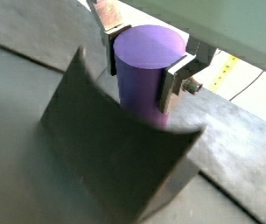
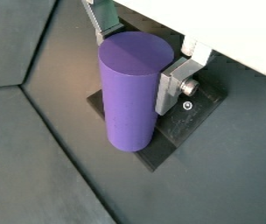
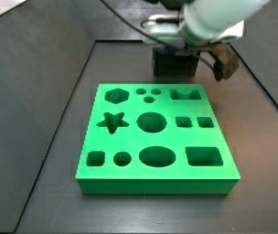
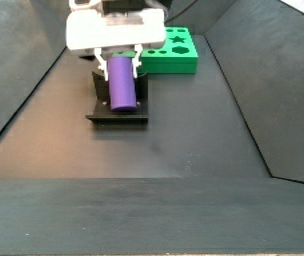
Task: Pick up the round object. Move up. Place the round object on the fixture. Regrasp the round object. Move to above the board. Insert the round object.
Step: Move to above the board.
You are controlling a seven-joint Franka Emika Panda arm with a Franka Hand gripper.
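The gripper [image 4: 119, 55] is hovering low over the fixture [image 4: 117, 112], its silver fingers [image 2: 178, 85] pinching the upper end of the round object [image 4: 121, 80]. In both wrist views the purple peg [image 1: 143, 74] is sitting between the plates, its lower end reaching down to the dark fixture [image 1: 118, 144]. In a side view the green board [image 3: 157, 139] is lying on the dark floor in front of the fixture [image 3: 174, 62], with the gripper [image 3: 185, 46] working just behind the board's far edge.
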